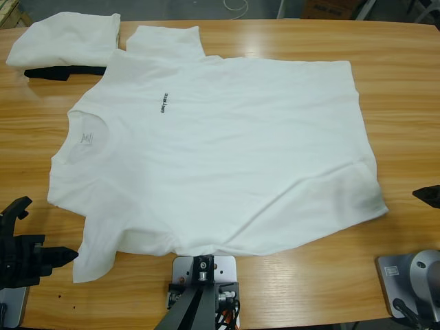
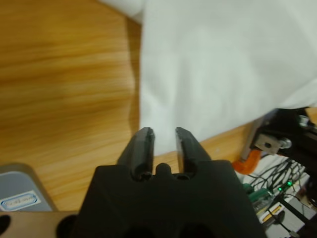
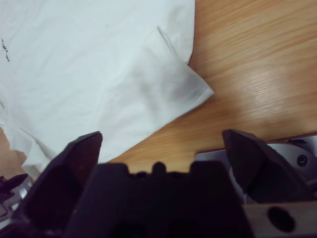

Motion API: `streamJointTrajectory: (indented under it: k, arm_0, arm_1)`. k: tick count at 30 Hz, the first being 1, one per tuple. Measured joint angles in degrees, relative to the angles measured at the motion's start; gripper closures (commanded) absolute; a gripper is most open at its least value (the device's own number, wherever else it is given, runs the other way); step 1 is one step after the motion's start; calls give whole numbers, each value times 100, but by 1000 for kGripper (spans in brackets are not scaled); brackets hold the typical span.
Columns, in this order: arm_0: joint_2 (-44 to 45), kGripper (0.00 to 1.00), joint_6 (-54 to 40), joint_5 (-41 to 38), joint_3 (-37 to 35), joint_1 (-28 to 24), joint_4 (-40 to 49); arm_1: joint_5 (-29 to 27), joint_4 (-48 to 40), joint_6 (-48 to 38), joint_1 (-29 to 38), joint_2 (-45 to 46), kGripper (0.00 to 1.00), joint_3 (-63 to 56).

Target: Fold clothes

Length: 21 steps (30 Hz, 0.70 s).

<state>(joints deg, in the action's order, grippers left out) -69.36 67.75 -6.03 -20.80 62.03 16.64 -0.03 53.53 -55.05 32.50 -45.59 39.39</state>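
Note:
A white T-shirt (image 1: 227,158) lies spread flat across the table, round neck (image 1: 84,137) to the left, small black chest lettering (image 1: 164,103) facing up. My left gripper (image 1: 69,256) sits at the table's front left, just off the near sleeve. In the left wrist view its jaws (image 2: 164,133) are open and empty, at the edge of the shirt's cloth (image 2: 223,64). My right gripper (image 1: 426,194) shows at the right edge, apart from the hem. It (image 3: 161,136) stands wide open and looks at the folded-over hem corner (image 3: 168,94).
A folded white shirt (image 1: 65,41) rests at the back left on a black item (image 1: 55,71), touching the spread shirt's far sleeve. Bare wooden table (image 1: 399,82) lies to the right of the hem.

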Motion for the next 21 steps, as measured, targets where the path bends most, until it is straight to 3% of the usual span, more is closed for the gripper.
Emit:
streamJointTrajectory:
  k: [5, 10, 12, 14, 18, 19, 21]
  arm_0:
    - [72, 36, 715, 250, 254, 521, -124]
    - [179, 43, 919, 440, 937, 934, -1257]
    - [112, 103, 924, 490, 1082, 967, -1723]
    - [-91, 258, 923, 516, 1147, 1007, -2131]
    - [-493, 946, 927, 536, 1163, 1172, -2723]
    - [-545, 1000, 935, 548, 1183, 1194, -2814]
    - [-562, 1000, 952, 585, 1264, 1211, -2934]
  arm_1:
    - [0, 0, 63, 0, 4, 0, 0]
    - [0, 0, 96, 0, 7, 0, 0]
    - [0, 0, 117, 0, 20, 0, 0]
    - [0, 0, 138, 0, 54, 0, 0]
    - [0, 0, 149, 0, 146, 0, 0]
    - [0, 0, 149, 0, 167, 0, 0]
    - [0, 0, 149, 0, 184, 0, 0]
